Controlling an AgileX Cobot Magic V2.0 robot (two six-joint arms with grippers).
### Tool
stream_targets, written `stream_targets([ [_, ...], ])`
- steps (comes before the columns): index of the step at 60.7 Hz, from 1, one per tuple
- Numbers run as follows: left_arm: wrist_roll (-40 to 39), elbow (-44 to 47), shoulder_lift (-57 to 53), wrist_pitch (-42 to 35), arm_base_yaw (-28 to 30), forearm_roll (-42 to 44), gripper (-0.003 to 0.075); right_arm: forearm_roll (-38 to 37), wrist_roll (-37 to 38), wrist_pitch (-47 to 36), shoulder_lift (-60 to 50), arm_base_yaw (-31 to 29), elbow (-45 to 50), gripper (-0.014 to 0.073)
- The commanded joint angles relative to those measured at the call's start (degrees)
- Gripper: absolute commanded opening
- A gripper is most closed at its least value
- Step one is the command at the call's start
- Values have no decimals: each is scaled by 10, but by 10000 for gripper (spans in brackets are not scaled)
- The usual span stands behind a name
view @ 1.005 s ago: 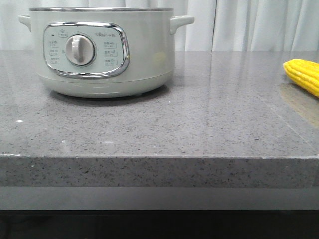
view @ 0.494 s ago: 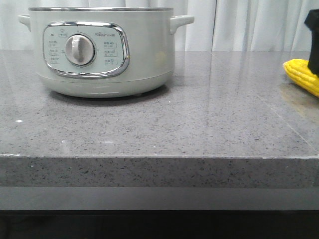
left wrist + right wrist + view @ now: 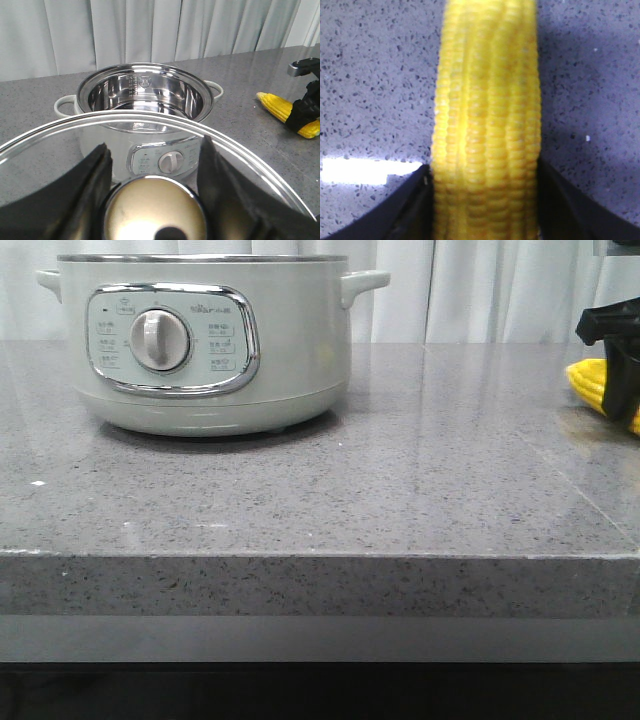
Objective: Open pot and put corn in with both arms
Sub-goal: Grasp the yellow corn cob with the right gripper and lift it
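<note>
While the pot (image 3: pixel 205 340) stands uncovered at the left rear of the grey speckled counter (image 3: pixel 330 500), its control panel and silver dial (image 3: pixel 159 339) face the front camera; steel rim and bare steel inner bowl (image 3: pixel 145 97) are visible from the left wrist view; nothing is seen inside the bowl. Left gripper (image 3: pixel 155 200) is closed on the round knob (image 3: pixel 155 215) of a glass lid (image 3: pixel 260 167), one dark finger on each side of the knob; lid sits near the wrist camera, apart from the pot. Corn (image 3: pixel 596 386) lies flat on the counter at the far right, well apart from the pot; front view shows only part of the cob, the rest cut by the frame edge and the black gripper body. Right gripper (image 3: pixel 485 200) is down over the cob, one finger on each side, both right at the kernels (image 3: pixel 487 115); whether they actually press the cob, cannot tell. White curtain (image 3: pixel 480 290) hangs behind the counter.
</note>
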Motion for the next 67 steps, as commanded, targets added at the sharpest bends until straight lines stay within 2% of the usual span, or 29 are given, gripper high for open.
stream_targets([
  [1, -5, -20, 0, -82, 0, -3, 227, -6, -2, -16, -23, -3, -20, 298],
  [25, -5, -20, 0, -82, 0, -3, 227, 4, -2, 8, -68, -3, -20, 289],
  [48, -5, -20, 0, -82, 0, -3, 227, 74, -3, 42, -189, -2, -20, 289],
  [56, -5, -20, 0, -82, 0, -3, 227, 119, -49, 48, -232, 25, -38, 289],
  [67, -5, -20, 0, -82, 0, -3, 227, 168, -99, 81, -232, 88, -122, 289],
])
